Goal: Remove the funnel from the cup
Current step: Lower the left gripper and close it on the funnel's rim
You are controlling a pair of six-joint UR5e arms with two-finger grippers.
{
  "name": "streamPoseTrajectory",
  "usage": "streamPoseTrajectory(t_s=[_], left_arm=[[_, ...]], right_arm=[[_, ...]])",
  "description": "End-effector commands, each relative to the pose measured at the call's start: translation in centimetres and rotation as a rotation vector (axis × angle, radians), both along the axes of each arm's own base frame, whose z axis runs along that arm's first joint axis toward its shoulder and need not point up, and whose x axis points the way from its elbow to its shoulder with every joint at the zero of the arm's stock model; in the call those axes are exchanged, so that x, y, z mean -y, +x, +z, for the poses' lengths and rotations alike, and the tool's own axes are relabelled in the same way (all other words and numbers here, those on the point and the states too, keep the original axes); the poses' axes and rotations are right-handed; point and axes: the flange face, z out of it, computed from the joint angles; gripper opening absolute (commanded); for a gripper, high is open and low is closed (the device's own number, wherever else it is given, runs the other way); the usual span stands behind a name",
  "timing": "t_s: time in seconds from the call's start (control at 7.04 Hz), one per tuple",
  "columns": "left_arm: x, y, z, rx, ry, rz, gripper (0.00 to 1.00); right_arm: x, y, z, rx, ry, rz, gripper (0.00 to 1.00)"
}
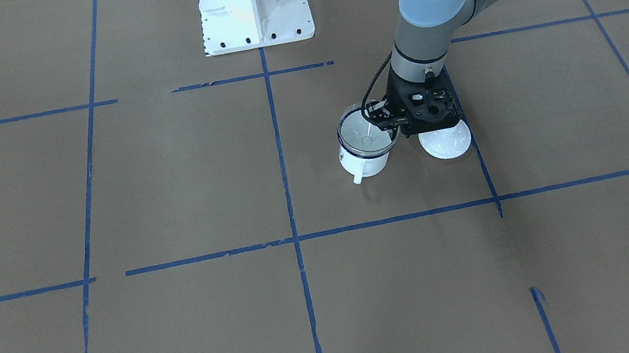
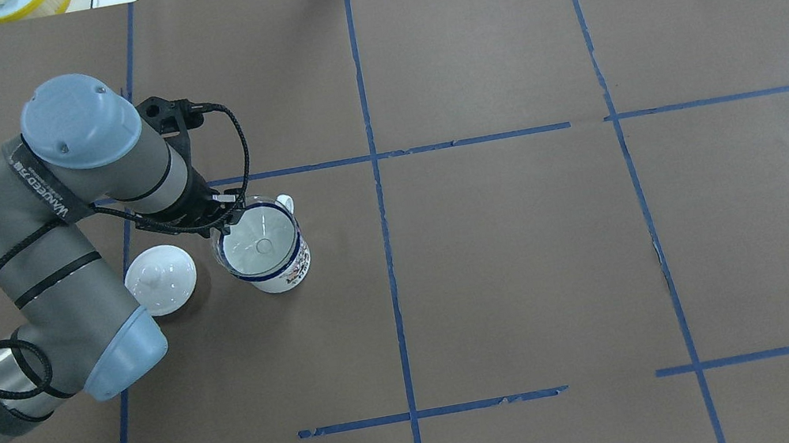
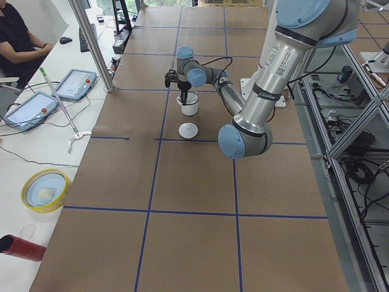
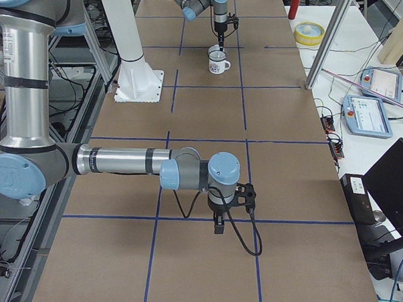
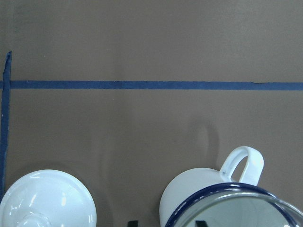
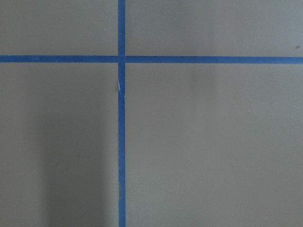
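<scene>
The white enamel cup (image 2: 285, 273) with a dark blue rim stands upright on the brown table, left of centre in the overhead view. The clear funnel (image 2: 260, 240) sits in its mouth. My left gripper (image 2: 230, 209) points down at the cup's rim on the side nearest the lid. In the left wrist view its two dark fingertips (image 5: 201, 222) stand apart, one on each side of the rim of the cup (image 5: 189, 198), and it is closing. My right gripper (image 4: 218, 225) hangs low over bare table far from the cup; it is open.
A white round lid (image 2: 161, 279) with a knob lies on the table right beside the cup, under my left wrist. The white robot base (image 1: 254, 4) stands behind. A yellow dish (image 2: 13, 4) and an operator's tablets (image 3: 30, 109) lie beyond the table's far edge.
</scene>
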Motion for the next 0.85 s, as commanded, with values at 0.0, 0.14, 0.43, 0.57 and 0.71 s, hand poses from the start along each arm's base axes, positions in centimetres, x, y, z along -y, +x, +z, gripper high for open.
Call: streamPoseTrajectory(t_s=[0.0,0.14,0.43,0.57,0.71], left_arm=[[-0.1,-0.3,-0.1,-0.002,0.005,-0.002,0.13],[-0.2,-0.3,-0.3,-0.006,0.008,-0.001,0.13],[-0.3,-0.4,-0.7,-0.011,0.014,0.0,0.1],[-0.5,-0.5,-1.2,-0.021,0.016,0.002,0.02],[-0.7,-0.8,-1.9,-0.035,0.024,0.005,0.0]], right_arm=[[0.0,0.0,0.0,0.0,-0.001,0.0,1.0],[0.0,0.0,0.0,0.0,-0.001,0.0,1.0],[0.0,0.0,0.0,0.0,0.001,0.0,1.0],[-0.1,0.0,0.1,0.0,-0.002,0.0,1.0],[-0.1,0.0,0.1,0.0,-0.002,0.0,1.0]])
